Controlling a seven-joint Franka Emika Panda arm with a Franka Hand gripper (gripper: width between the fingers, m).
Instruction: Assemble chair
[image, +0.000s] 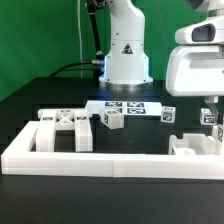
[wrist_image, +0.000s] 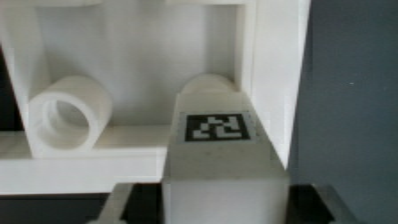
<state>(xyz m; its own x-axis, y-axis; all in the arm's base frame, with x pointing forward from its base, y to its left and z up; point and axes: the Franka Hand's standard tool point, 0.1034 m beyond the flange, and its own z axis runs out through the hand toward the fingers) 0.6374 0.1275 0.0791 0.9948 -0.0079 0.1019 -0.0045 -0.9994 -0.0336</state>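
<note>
Tagged white piece (wrist_image: 226, 150) clamped in gripper (wrist_image: 226, 205), round-holed white part (wrist_image: 68, 120) just beside it; other loose chair parts (image: 62, 127) near marker board (image: 125, 105) on black table (image: 40, 100).

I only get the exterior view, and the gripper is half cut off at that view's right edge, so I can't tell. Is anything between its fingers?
Observer: Yes. The wrist view shows a long white piece lying between the two dark fingers of the gripper. I cannot tell whether they are squeezing it.
Operator: Does it have a sticker on it?
Observer: Yes, one black-and-white marker tag on the face toward the wrist camera.
Operator: What's near it?
Observer: A white ring-shaped part stands beside the piece. It looks apart from it, not touching.
</note>
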